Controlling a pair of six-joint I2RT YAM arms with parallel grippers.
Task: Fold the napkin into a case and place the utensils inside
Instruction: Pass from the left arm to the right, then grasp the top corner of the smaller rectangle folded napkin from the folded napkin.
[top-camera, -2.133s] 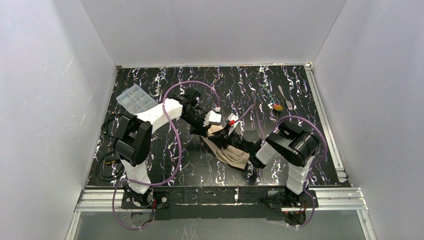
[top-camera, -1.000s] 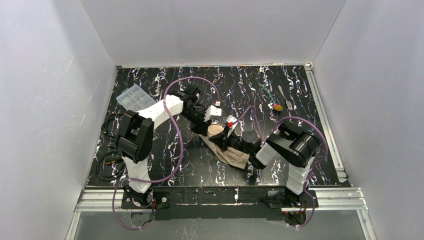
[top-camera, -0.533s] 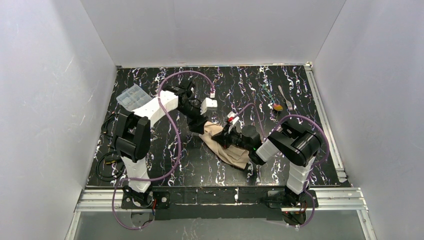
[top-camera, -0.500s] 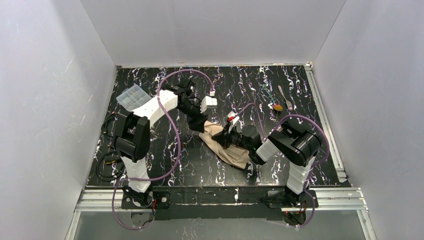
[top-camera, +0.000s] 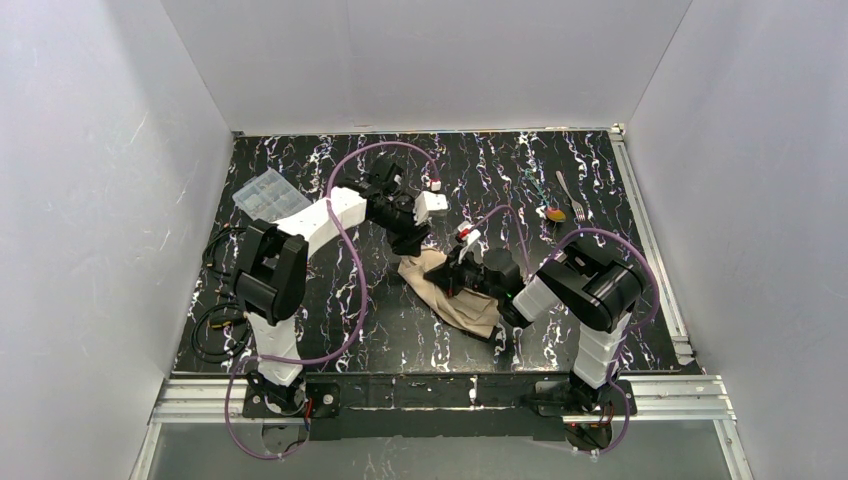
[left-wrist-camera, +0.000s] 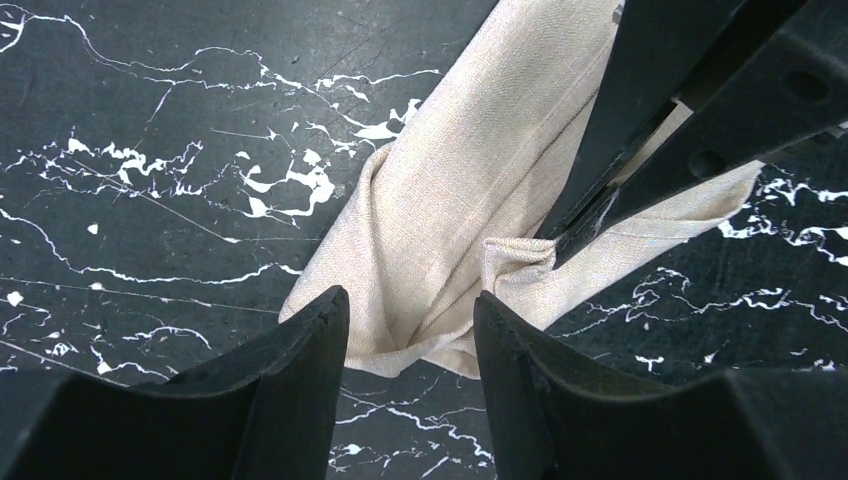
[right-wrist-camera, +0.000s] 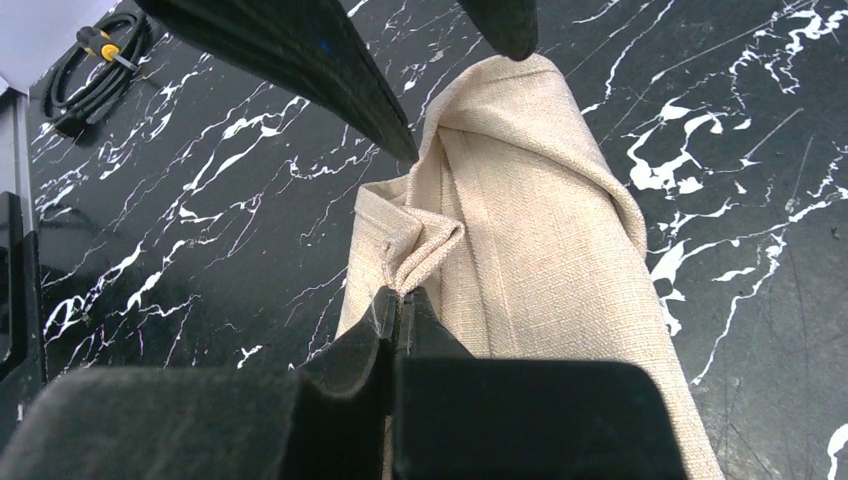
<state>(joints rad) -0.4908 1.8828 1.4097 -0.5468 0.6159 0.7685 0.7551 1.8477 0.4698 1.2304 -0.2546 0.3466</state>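
because the right gripper (right-wrist-camera: 400, 300) is clamped on only a small fold of the napkin (top-camera: 462, 308), which lies as a narrow bundle at the middle of the table (top-camera: 385, 335), i think any pull could drag the whole cloth and open its layers. the left gripper (left-wrist-camera: 410, 318) hangs spread apart above its far end, pinning nothing; the fork (top-camera: 570, 190) and spoon (top-camera: 555, 213) lie close together, far right.
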